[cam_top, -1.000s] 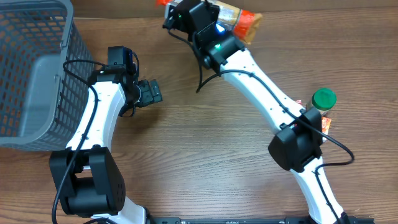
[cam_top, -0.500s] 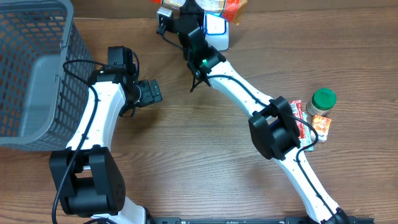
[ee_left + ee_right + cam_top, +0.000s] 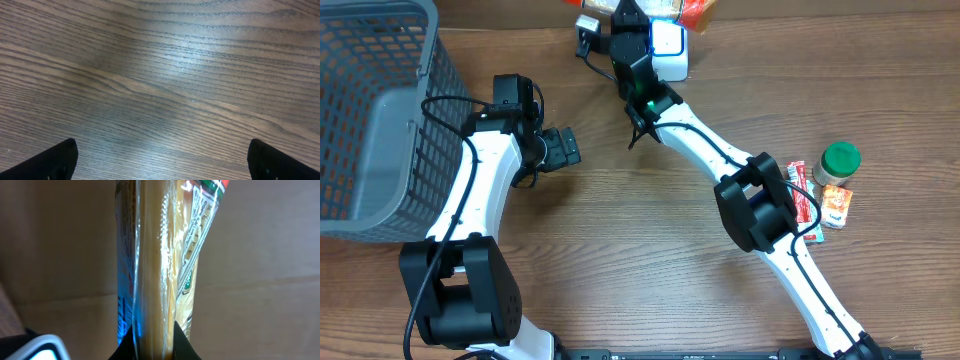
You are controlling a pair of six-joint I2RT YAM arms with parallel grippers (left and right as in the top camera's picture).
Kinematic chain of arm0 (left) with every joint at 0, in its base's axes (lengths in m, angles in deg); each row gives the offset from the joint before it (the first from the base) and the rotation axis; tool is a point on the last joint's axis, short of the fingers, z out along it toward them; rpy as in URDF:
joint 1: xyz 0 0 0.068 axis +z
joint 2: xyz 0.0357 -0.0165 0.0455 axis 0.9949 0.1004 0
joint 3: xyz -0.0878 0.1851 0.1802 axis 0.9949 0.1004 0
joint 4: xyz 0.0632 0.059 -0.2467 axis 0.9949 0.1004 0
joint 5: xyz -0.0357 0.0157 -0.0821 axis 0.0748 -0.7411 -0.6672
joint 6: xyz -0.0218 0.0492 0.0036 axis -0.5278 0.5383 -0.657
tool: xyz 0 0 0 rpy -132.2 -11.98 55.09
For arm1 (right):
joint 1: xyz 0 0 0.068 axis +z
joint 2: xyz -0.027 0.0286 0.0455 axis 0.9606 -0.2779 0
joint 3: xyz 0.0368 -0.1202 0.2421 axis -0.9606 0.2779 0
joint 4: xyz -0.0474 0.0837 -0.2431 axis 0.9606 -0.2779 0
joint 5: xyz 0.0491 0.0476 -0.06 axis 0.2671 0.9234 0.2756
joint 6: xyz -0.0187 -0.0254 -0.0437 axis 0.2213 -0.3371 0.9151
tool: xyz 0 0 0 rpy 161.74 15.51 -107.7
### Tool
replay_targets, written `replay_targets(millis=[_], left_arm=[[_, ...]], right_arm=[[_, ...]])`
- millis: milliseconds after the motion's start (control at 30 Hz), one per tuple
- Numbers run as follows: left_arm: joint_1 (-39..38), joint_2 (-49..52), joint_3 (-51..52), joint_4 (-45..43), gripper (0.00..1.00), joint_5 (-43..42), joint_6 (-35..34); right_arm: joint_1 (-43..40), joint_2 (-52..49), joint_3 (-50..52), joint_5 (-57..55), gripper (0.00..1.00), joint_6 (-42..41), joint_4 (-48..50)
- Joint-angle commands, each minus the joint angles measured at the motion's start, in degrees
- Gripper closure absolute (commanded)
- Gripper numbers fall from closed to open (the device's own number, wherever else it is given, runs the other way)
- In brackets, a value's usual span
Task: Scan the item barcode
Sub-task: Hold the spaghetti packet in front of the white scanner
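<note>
Spaghetti packet (image 3: 155, 265): was held at the far table edge beside the white scanner (image 3: 667, 45), right gripper (image 3: 154, 342) clamped around its middle. Left gripper (image 3: 162, 162): stood spread wide above the wooden table (image 3: 175, 75). Risk: slick film might slip, or the barcode face away and misread.

Overhead top-down; 2 wrist cams close-up.

Bare worktop (image 3: 620, 250) lies open beneath the left hand (image 3: 568, 148); basket (image 3: 380, 150) blocks nine o'clock, jar (image 3: 840, 158) stands at three o'clock.
</note>
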Motion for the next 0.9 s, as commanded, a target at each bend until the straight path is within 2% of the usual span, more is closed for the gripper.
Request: replay_targets(millis=[0,233,533,867], left_arm=[[-0.07,-1.16,-0.74,-0.15,0.00,0.35,1.07],[-0.07,-1.16,-0.74,-0.17,0.01,0.35,1.07],[-0.07,-1.16,-0.74,-0.17,0.00,0.35,1.07],[-0.07,-1.16,-0.74,-0.17,0.00,0.35,1.07]], right_arm=[[-0.57,-0.83,-2.10,0.52,0.97,-2.05,2.29],[-1.73,-3.04,-2.08,0.48,0.97,-5.62,2.05],[-1.49,-3.21,-2.12,0.02,0.97,-2.62,6.16],[-1.36,-2.19,-2.12,-3.43,0.97,-7.76,7.04]])
